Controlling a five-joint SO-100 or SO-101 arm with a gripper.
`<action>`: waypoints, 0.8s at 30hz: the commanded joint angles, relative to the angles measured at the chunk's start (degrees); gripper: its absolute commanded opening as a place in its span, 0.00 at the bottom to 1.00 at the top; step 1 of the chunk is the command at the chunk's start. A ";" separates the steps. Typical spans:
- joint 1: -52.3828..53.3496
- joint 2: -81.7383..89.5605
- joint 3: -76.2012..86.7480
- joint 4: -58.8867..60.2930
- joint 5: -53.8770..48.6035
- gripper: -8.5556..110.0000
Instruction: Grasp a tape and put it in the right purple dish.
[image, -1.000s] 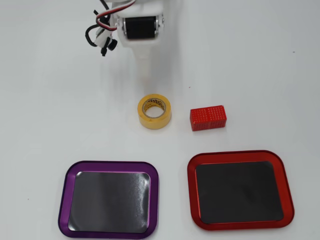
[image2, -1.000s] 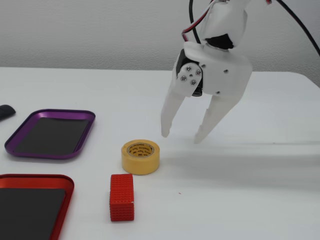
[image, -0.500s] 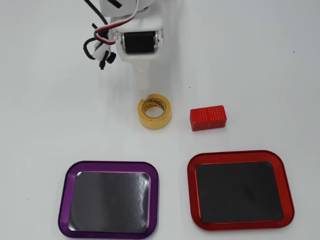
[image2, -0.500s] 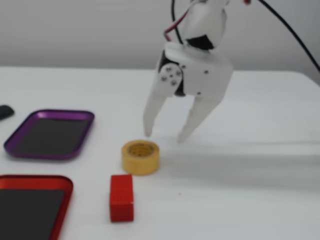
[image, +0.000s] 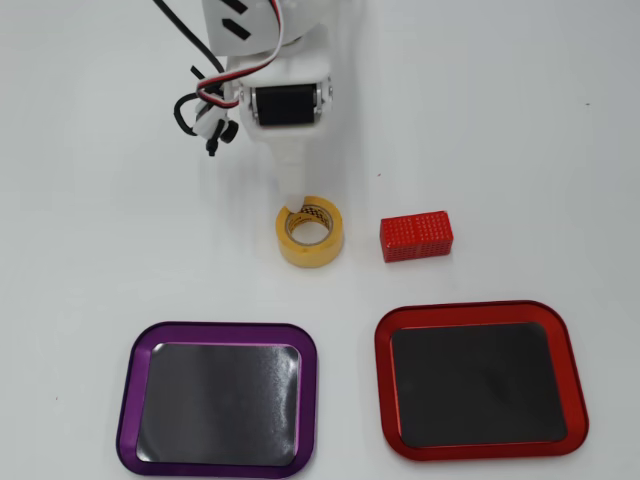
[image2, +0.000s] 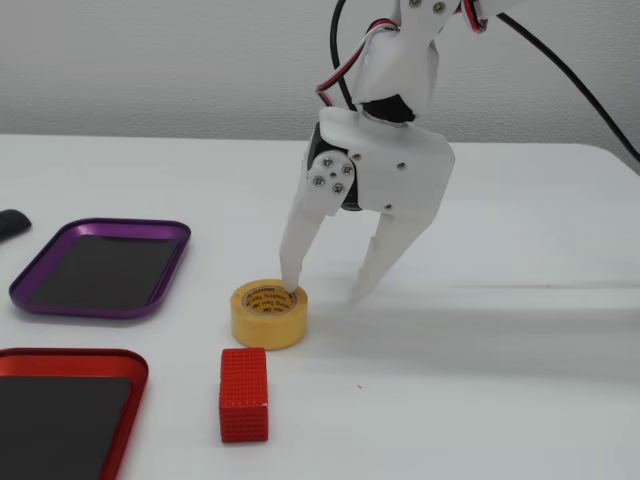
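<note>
A white two-finger hand (image2: 323, 294) hangs spread wide over a yellow ring-shaped roll of masking tape (image2: 268, 313) on the white worktop (image2: 520, 400), one fingertip on its rim. Closing now would not pinch the roll's wall squarely (glossy purple-rimmed dish (image2: 100, 267) lies beyond the tape, empty).

A plain white table (image2: 520, 400) fills the foreground under bright, even light. Behind it rises a pale grey textured wall (image2: 150, 60).
</note>
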 joint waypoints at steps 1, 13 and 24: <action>-0.26 -0.44 -2.11 -0.44 -0.26 0.20; -0.35 -0.53 -4.22 0.09 1.32 0.20; -2.81 -0.44 -4.31 0.09 1.23 0.20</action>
